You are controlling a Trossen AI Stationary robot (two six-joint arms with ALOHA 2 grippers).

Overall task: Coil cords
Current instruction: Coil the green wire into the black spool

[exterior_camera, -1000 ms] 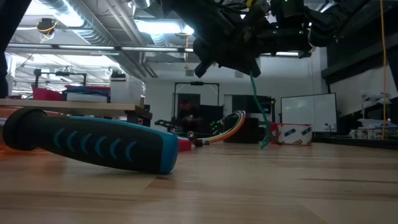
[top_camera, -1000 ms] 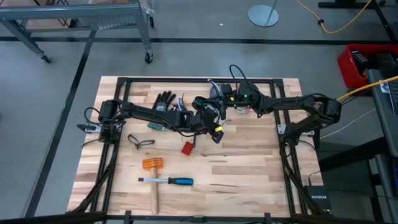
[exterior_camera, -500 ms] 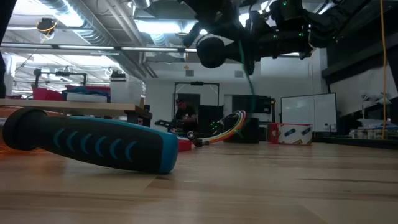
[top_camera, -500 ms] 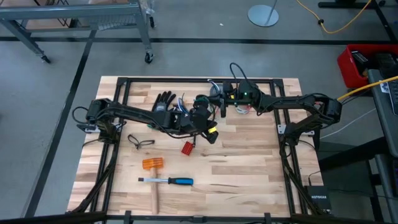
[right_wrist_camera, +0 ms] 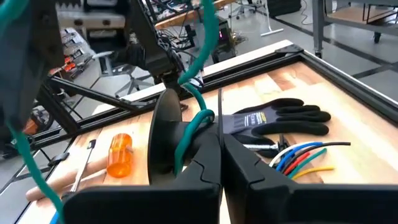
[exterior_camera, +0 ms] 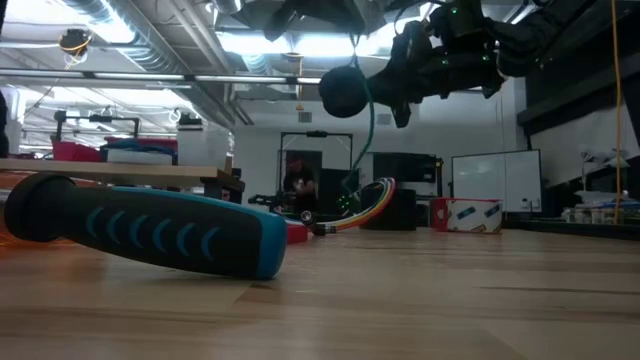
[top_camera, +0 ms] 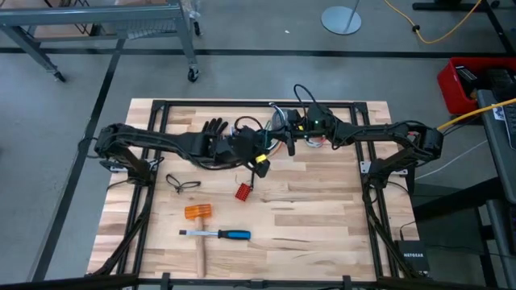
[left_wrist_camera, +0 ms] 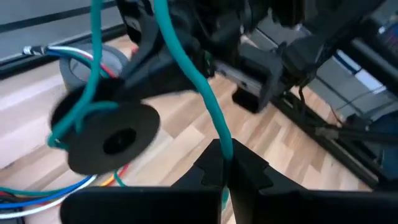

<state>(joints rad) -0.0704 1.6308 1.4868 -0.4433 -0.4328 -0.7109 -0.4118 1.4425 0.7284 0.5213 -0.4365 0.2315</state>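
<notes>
Left pincer (left_wrist_camera: 225,167) pinches green cord (left_wrist_camera: 186,65), strand rising steeply upward.

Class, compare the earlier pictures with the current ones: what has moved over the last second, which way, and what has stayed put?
The left gripper, shut on the green cord, has drawn back toward its own side, away from the right gripper, which stays shut on a black spool wound with that cord. Nothing was let go. The glove, hammer and screwdriver lie unmoved.
</notes>
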